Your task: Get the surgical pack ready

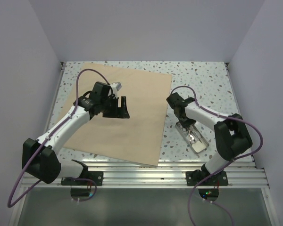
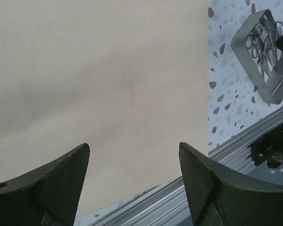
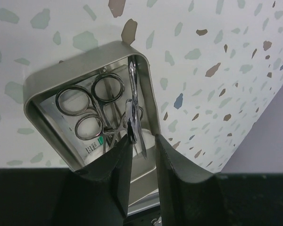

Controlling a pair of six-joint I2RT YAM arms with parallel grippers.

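The surgical pack is a wide beige paper sheet (image 1: 132,127) lying flat on the left and middle of the table; it fills most of the left wrist view (image 2: 99,80). My left gripper (image 1: 118,110) hovers over the sheet, open (image 2: 134,146) with nothing between its fingers. My right gripper (image 1: 186,125) is over the shiny metal tray (image 1: 201,147) to the right of the sheet. Its jaws (image 3: 144,136) stand slightly apart, and a slim steel instrument (image 3: 134,103) stands upright in the tray against the left finger, loose in the gap.
The tray (image 3: 37,113) holds ring-handled scissors and clamps (image 3: 85,106); it also shows in the left wrist view (image 2: 240,52). Speckled tabletop (image 1: 203,75) surrounds the tray. An aluminium rail (image 1: 146,172) runs along the near edge, and white walls close in the sides and back.
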